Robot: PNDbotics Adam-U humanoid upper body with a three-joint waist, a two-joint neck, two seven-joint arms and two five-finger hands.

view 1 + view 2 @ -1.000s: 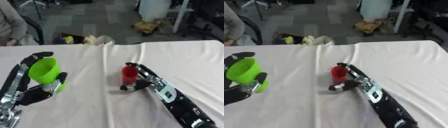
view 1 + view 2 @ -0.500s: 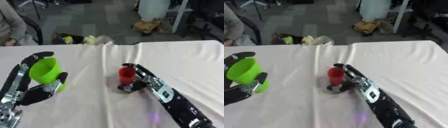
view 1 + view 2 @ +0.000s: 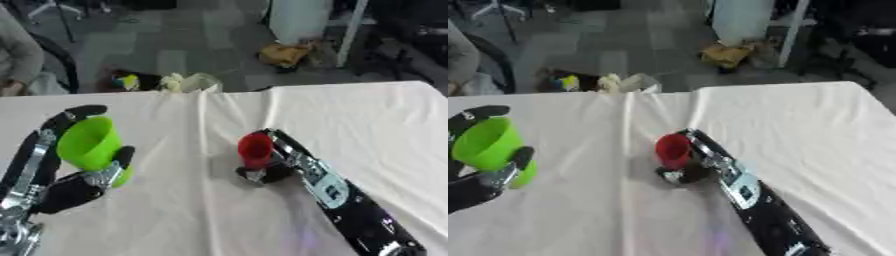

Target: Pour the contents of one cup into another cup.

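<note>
Two cups over a white-clothed table.
The green cup (image 3: 90, 146), mouth up and tilted, is at left; the red cup (image 3: 255, 148) stands upright near centre, well apart.

You're in a lab or workshop: white cloth-covered table (image 3: 367, 115), grey tiled floor (image 3: 175, 45), white cylindrical bin (image 3: 297, 20).
</note>
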